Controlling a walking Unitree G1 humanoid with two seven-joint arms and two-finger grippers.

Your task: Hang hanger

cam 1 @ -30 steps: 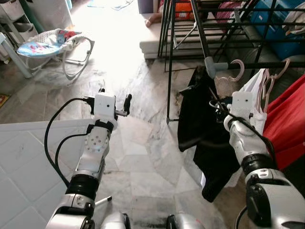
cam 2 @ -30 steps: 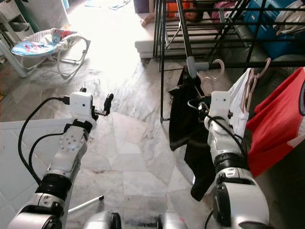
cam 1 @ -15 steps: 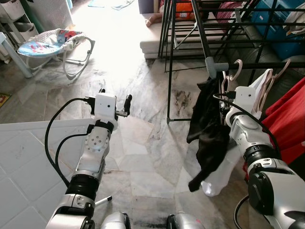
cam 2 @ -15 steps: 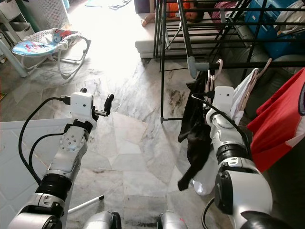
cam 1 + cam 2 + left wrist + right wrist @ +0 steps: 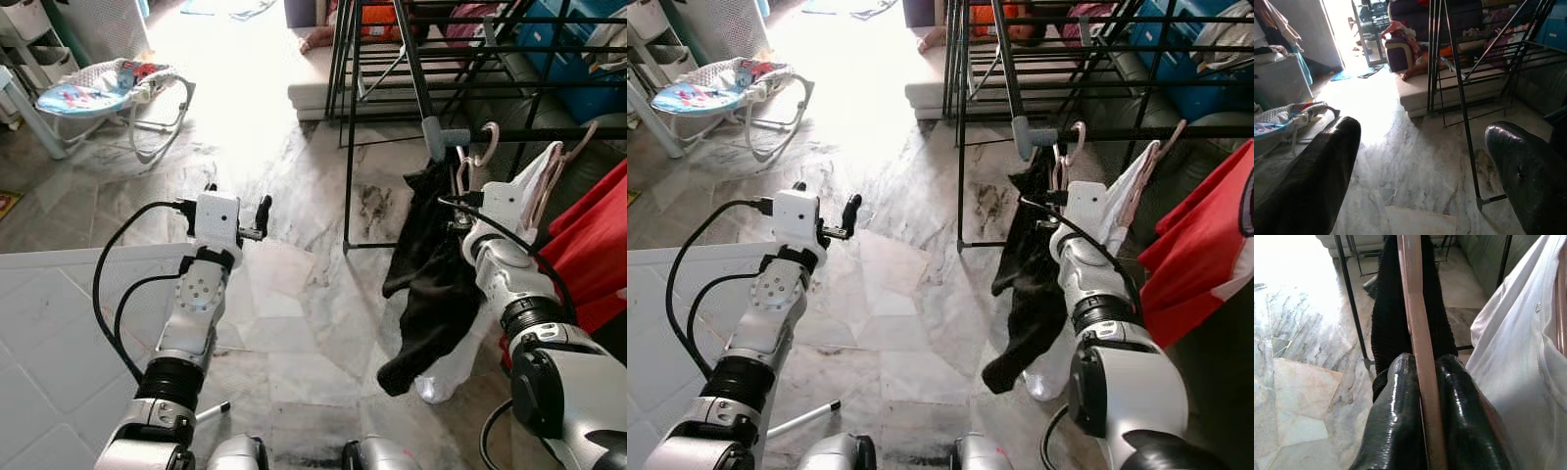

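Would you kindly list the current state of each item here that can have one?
Right gripper: shut on the pink hanger.
Left gripper: open, holding nothing, raised over the floor.
Black garment: draped on the pink hanger, dangling beside the rack.
White garment: hanging on the rack.
Red garment: hanging on the rack.
Drying rack: standing upright.

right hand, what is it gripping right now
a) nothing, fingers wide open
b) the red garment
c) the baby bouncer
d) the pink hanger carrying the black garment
d, in the right wrist view the right hand has its two black fingers pressed on either side of the pink hanger, with the black garment hanging from it beside the white garment.
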